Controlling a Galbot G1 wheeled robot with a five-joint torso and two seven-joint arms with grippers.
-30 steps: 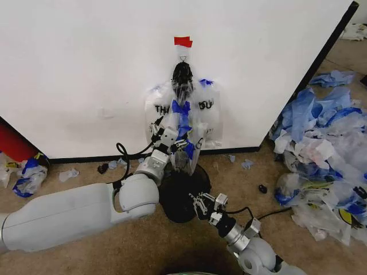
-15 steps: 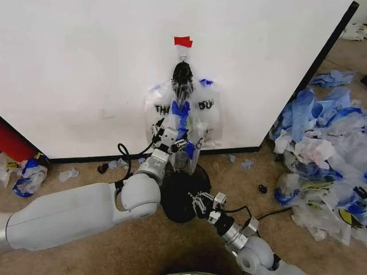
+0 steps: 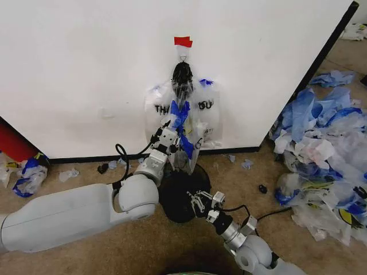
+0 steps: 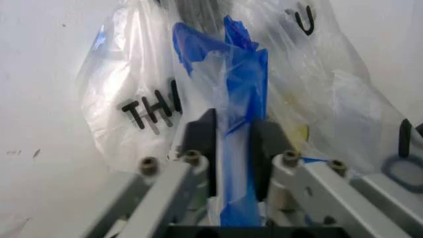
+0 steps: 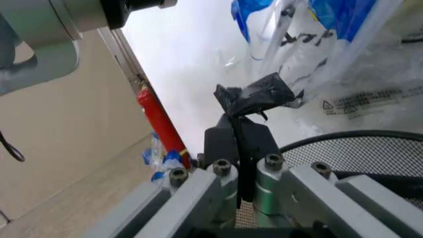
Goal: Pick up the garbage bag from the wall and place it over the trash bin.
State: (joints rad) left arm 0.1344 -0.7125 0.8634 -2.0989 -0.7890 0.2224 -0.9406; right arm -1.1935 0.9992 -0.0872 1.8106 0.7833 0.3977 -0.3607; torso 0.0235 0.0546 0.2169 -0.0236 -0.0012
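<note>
Brown carpet floor [image 3: 86, 183] runs up to the wall [image 3: 86, 69], a broad white panel with a black strip along its foot and its slanted edge at 2 o'clock, and a small piece of red tape [image 3: 183, 41] near 12 o'clock. From just below that tape hangs the garbage bag [image 3: 203, 112], flat against the panel, see-through with black lettering and blue handles; a dark bunched knot of plastic sits at its top. The left gripper [image 3: 172, 133] reaches up from 8 o'clock on its bulky white arm and meets the bag at its middle, and in the left wrist view its two black pads [image 4: 201, 148] stand narrow with a blue handle strip [image 4: 239, 148] between them, not yet pinched (the strip runs straight down through the gap). Directly below the bag, on the floor just out from the wall's foot, stands the trash bin [image 3: 178, 200], round, black and meshed. The right gripper [image 3: 198, 201] hovers at the bin's rim toward 5 o'clock; seen from the right wrist camera its jaws are pressed together on a crumpled black scrap [image 5: 254, 96], with the bin's mesh rim [image 5: 357, 146] just beyond. A heap of blue-and-white plastic bags [image 3: 321, 154] fills the floor at 3 o'clock, and a red object [image 3: 14, 143] leans by the wall at 9 o'clock, with a few loose scraps near it
</note>
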